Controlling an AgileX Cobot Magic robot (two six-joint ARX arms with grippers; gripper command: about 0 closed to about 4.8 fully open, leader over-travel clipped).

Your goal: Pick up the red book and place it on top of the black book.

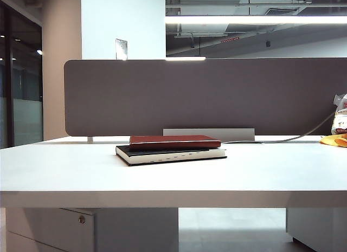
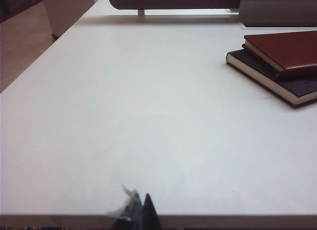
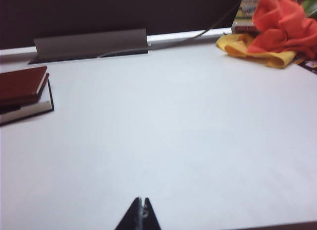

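On top of the black book (image 1: 172, 154) lies the red book (image 1: 174, 142), flat, its maroon cover facing up and its long edge turned to the exterior camera; it sits a little toward the back of the thicker volume, so a strip of black cover shows along the near side. Cream page edges with a row of small dark notches run along the black book's front. Both rest near the middle of the white surface (image 1: 70, 173), toward its far edge, just before a grey partition panel (image 1: 206, 95) that stands along the back. A low grey cable tray (image 1: 233, 134) sits behind the stack at the foot of the panel, and a thin cable (image 1: 303, 134) trails from it to the right. At the far right corner lie a yellow cloth (image 1: 332, 140) and, in the right wrist view, a crumpled red-orange cloth (image 3: 280, 20) heaped upon it, beside some packaging that is too cut off to name. Neither arm shows in the exterior view. The left gripper (image 2: 140, 210) hangs low over the near edge of the surface, well apart from the stack, its dark tips drawn together with nothing between them. The right gripper (image 3: 142, 215) likewise hovers at the near edge, clenched and holding nothing, the books well off to one side.
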